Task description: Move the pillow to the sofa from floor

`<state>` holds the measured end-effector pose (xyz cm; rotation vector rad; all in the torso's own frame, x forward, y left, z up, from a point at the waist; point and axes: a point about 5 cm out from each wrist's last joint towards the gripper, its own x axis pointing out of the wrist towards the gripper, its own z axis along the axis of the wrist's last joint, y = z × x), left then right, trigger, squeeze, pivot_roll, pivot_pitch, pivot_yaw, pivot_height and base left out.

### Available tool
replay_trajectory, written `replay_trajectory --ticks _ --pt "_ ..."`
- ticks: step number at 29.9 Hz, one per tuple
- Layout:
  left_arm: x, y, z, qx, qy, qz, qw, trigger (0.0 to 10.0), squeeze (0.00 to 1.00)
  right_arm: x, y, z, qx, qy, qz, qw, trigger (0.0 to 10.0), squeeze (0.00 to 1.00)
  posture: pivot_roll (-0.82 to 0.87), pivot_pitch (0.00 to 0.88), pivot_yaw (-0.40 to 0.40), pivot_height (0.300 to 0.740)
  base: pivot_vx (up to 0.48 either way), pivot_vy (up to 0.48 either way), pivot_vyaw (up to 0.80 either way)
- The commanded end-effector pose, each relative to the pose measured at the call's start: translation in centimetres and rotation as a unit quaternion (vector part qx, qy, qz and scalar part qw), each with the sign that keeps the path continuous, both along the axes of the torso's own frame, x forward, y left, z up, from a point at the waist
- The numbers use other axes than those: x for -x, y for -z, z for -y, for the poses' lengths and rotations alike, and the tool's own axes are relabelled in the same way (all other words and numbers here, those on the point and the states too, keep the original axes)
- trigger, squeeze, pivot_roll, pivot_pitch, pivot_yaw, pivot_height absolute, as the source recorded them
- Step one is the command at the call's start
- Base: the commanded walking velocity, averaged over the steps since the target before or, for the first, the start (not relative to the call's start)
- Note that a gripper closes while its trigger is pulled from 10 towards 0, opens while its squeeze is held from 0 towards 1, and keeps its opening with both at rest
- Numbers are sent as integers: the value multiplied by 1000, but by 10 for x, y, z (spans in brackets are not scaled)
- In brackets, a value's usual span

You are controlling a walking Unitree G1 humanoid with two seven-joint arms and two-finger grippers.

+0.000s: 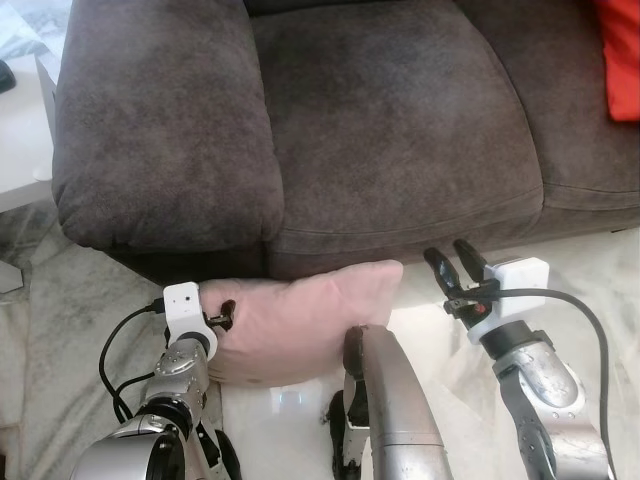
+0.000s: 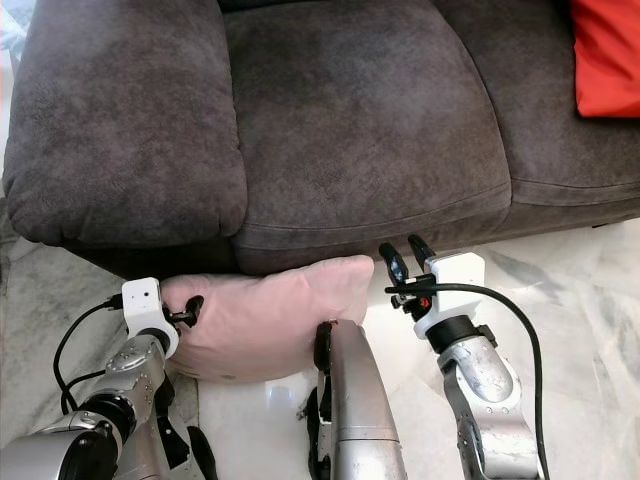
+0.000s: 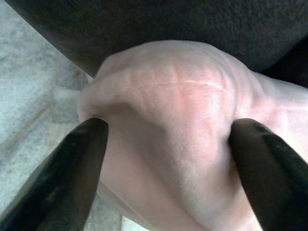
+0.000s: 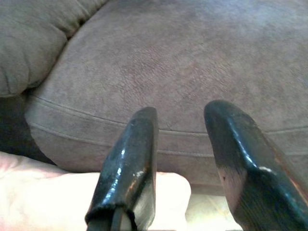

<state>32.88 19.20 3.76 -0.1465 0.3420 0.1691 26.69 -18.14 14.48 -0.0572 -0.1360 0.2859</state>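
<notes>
A pale pink pillow (image 1: 300, 320) lies on the marble floor against the front of the dark brown sofa (image 1: 380, 120). My left gripper (image 1: 225, 315) is at the pillow's left end. In the left wrist view its two fingers (image 3: 77, 163) stand wide apart around a bulging fold of the pillow (image 3: 178, 96). My right gripper (image 1: 455, 262) stands open just past the pillow's right corner, pointing at the sofa's seat front, with nothing between its fingers (image 4: 130, 159).
A red cushion (image 2: 605, 55) rests on the sofa's right seat. A white table (image 1: 20, 130) stands left of the sofa arm (image 1: 160, 130). My own silver body part (image 1: 390, 400) rises in the middle foreground. Marble floor (image 1: 590, 260) lies open to the right.
</notes>
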Motion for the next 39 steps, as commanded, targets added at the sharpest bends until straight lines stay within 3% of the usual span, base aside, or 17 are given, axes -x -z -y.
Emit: replay_trajectory --ticks 1,39 --pt "16 21 1 1 -4 -46 999 0 0 6 0 5 1 3 -7 1000 10000 0 -262 397 -108 518 0 0 0" --pt "17 20 -2 -9 -5 -41 999 0 0 8 3 2 -3 5 -22 1000 10000 0 -263 387 -104 518 0 0 0"
